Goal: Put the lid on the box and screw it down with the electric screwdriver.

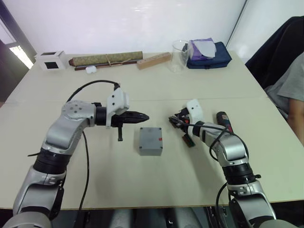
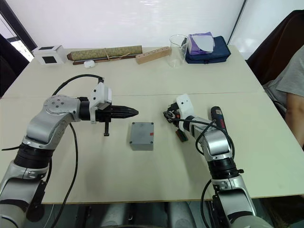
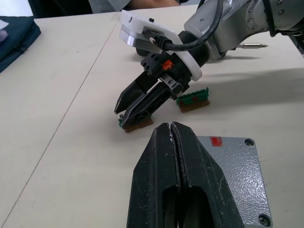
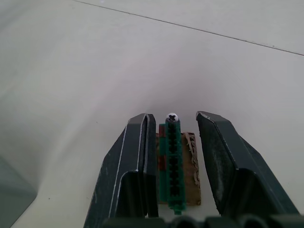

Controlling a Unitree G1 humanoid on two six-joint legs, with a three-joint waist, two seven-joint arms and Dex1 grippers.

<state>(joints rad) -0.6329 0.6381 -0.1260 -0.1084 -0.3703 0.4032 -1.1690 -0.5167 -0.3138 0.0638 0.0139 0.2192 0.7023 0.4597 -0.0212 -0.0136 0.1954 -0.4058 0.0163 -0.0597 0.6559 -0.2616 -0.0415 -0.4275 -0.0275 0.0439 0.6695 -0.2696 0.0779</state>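
The grey box (image 1: 150,141) stands mid-table with the flat grey lid (image 3: 237,161) lying on top of it, screw heads showing in all four corners and a red mark on its top. My left gripper (image 1: 145,116) hovers shut just left of and behind the box, holding nothing. My right gripper (image 1: 172,120) is low over the table to the right of the box, open, its fingers either side of a green strip (image 4: 172,161) on a brown base with a screw head at its end. The black electric screwdriver (image 1: 223,121) lies on the table beside my right forearm.
A second green and brown strip (image 1: 189,140) lies by my right wrist. Along the far edge are a white cube (image 1: 51,60), a brown roll (image 1: 107,59), a wooden block (image 1: 154,60), a clear beaker (image 1: 180,55) and a blue pouch (image 1: 209,52). A person (image 1: 289,90) sits at right.
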